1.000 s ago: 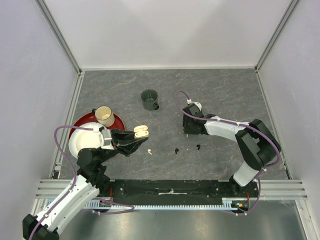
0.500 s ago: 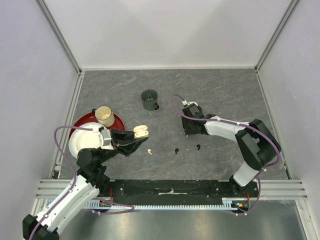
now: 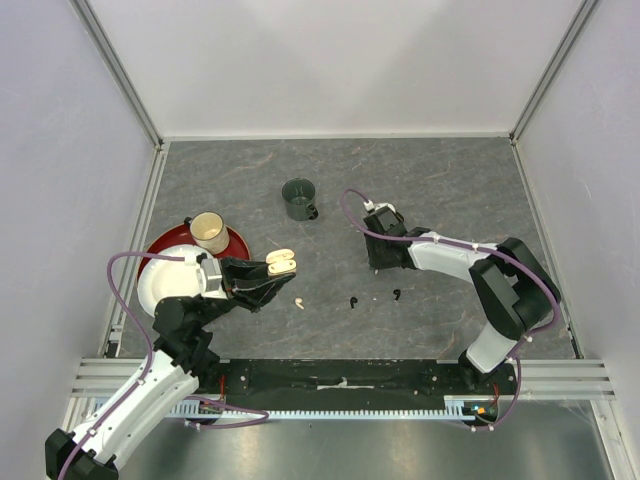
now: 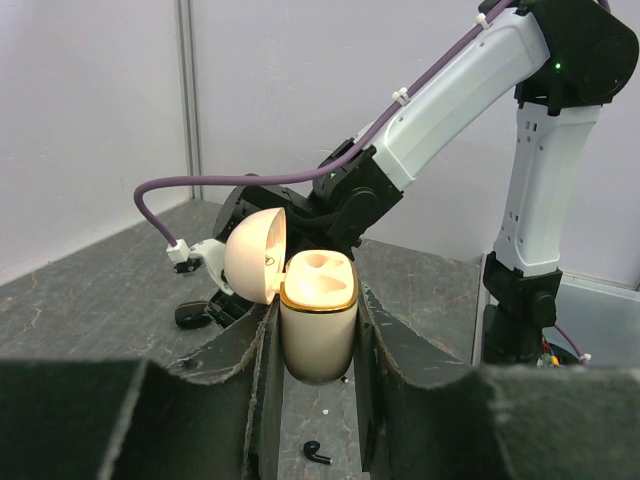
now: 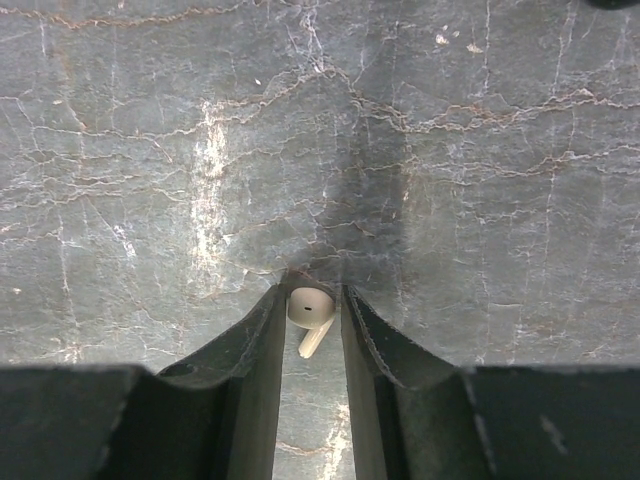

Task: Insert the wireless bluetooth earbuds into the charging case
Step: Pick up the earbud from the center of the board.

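Observation:
My left gripper (image 3: 270, 275) is shut on the cream charging case (image 3: 282, 263) and holds it upright above the table with its lid open. In the left wrist view the case (image 4: 318, 325) sits between the fingers and both sockets are empty. My right gripper (image 3: 377, 262) points down at the table, partly open around a cream-white earbud (image 5: 310, 310) at its fingertips (image 5: 352, 305). Another cream earbud (image 3: 298, 302) and two black earbuds (image 3: 353, 301) (image 3: 397, 294) lie loose on the table. One black earbud (image 4: 317, 452) shows below the case.
A dark green mug (image 3: 299, 199) stands at the back centre. A red plate (image 3: 158, 247) at the left carries a white bowl (image 3: 165, 280) and a cream cup (image 3: 209, 232). White walls enclose the table.
My right gripper has turned slightly. The left arm and the case have not moved.

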Controlling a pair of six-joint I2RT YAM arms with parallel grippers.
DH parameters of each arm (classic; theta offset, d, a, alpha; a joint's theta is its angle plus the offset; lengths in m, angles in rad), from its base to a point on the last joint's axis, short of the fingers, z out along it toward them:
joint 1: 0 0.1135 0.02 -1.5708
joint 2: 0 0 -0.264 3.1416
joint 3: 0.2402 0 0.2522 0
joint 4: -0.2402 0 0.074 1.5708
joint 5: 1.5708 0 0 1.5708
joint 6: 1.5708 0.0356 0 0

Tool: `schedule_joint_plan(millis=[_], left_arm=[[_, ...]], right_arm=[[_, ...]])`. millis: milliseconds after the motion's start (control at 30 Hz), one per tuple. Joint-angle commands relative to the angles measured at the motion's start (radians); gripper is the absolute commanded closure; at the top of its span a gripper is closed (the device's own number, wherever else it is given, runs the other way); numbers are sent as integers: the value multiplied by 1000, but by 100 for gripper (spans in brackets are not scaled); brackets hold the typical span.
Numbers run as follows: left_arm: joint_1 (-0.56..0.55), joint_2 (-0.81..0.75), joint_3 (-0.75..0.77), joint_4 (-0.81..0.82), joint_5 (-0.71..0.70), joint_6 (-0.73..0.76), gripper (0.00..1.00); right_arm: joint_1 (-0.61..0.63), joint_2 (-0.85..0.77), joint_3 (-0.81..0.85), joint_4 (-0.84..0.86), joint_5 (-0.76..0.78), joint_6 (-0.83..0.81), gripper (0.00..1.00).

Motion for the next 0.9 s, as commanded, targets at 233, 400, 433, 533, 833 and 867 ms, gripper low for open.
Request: schedule_joint_plan(millis=[233,400,433,533,833,867], left_arm=[[-3,-8,-1,5,-10,22,98],[-3,-8,-1,2,-9,20,98],[-3,-10,-1,2,-9,20,98],[-3,-11,-2,-1,-10,20,98],[-3,-5,-4,1,-10,17,98],[-3,-5,-4,1,-10,17,98]], right_arm=[[19,24,-19,-95,50,121,63],[25,21,-20,-95,47,118,64],[26,18,-18,-97,41,115,64],[36,6,-18,-98,39,114,63],[48,15,-26,-103,62,124,62],[48,18,-24,-103,67,124,63]])
